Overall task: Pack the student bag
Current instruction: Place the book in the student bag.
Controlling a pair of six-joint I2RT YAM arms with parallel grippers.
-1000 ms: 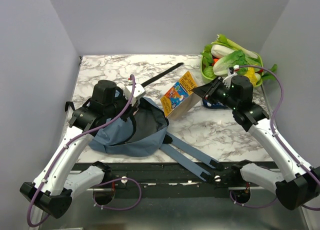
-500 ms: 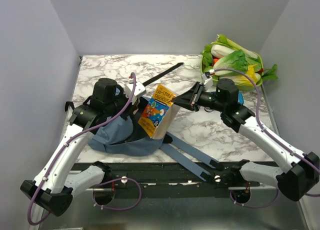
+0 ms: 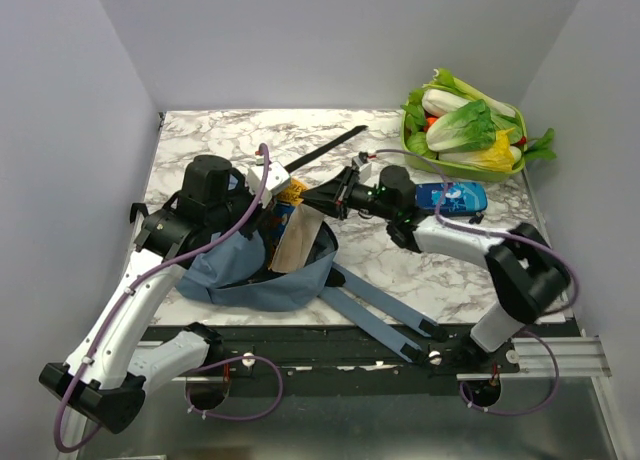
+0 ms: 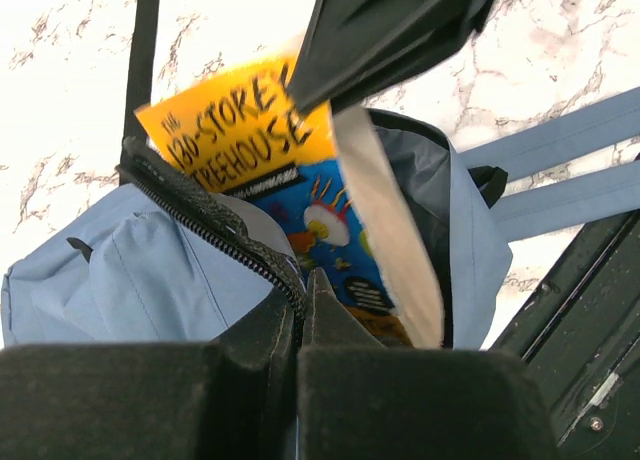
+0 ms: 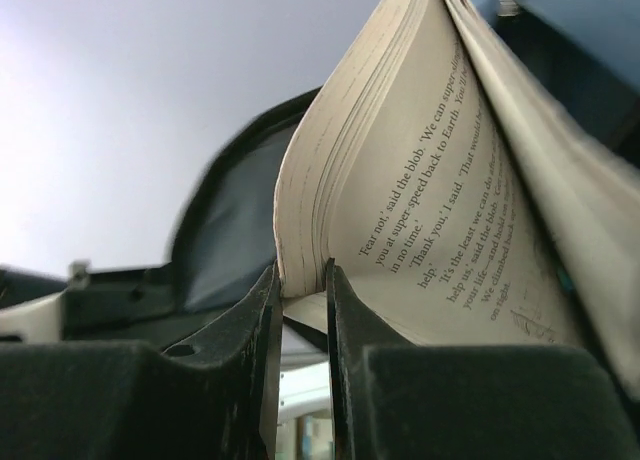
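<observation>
1. Plainly, the student bag (image 3: 240,280) lies slumped on the near-left part of the marble table (image 3: 200,140). Its long axis runs roughly left to right. Its unzipped mouth faces up and toward the right arm.
2. Two blue shoulder straps (image 3: 385,310) trail from the bag's right end toward the near edge of the table.
3. The left gripper (image 4: 302,298) is pinched tight on the zipper edge of the bag's mouth and holds that lip up.
4. The right gripper (image 5: 300,285) is clamped on a paperback book (image 3: 295,235), with a wad of pages caught between its fingers.
5. The book stands tilted in the bag's mouth. Its lower end is inside, and its yellow title end sticks up toward the far left. Its pale page block faces the right.
6. One second ago the right arm held the book over bare table to the right of the bag, close to the green tray of vegetables (image 3: 410,148). Half a second ago the book was at the bag's right rim, and now it sits in the opening with the right arm stretched far leftward.
7. A blue pencil case (image 3: 452,195), mostly covered by the right arm a second ago, now lies in plain view near the tray.
8. The left arm and the bag have kept their places throughout.
</observation>
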